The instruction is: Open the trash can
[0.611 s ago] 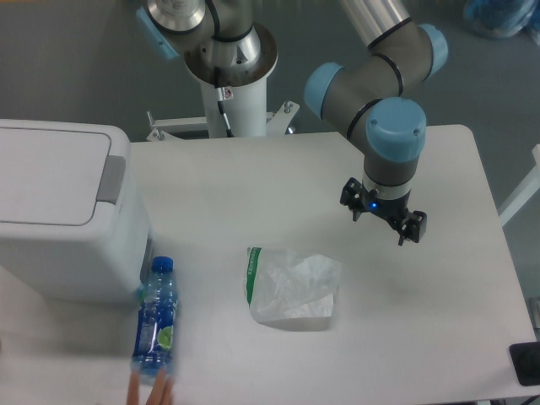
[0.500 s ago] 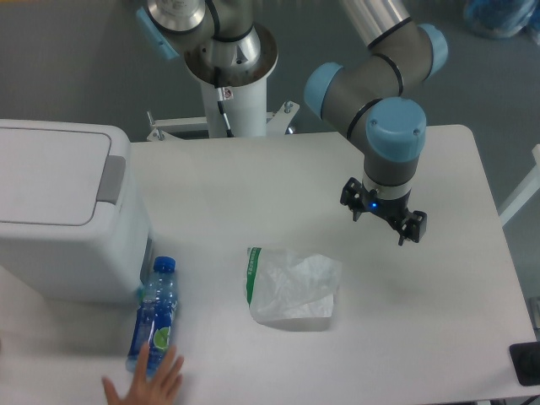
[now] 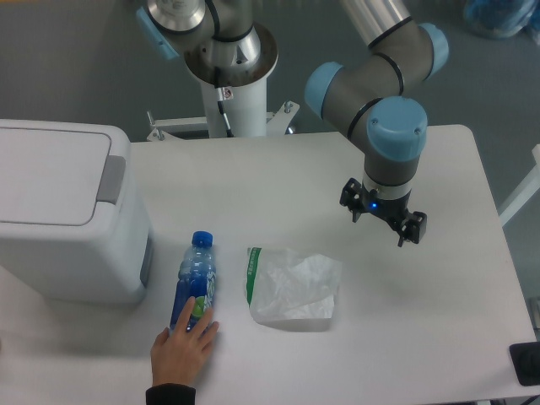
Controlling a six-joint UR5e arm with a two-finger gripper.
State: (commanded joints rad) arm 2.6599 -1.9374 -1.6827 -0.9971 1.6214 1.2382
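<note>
Trash can [image 3: 63, 215] sits at the tabletop's [image 3: 253, 186] left edge, lid flat and shut, grey push tab [image 3: 110, 179] facing the middle. Gripper [image 3: 384, 221] hangs over the right half, fingers spread, holding nothing. Near the front edge lies a blue bottle [image 3: 195, 278], a person's hand [image 3: 181, 354] on its base, white bag [image 3: 291, 288] just beside.

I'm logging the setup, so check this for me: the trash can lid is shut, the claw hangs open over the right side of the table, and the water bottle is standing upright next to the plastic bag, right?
Not quite. The camera view shows the water bottle lying on its side, with a hand at its base. The rest holds: the trash can lid is shut, the claw hangs open over the right side of the table, and the bottle is next to the plastic bag.
</note>
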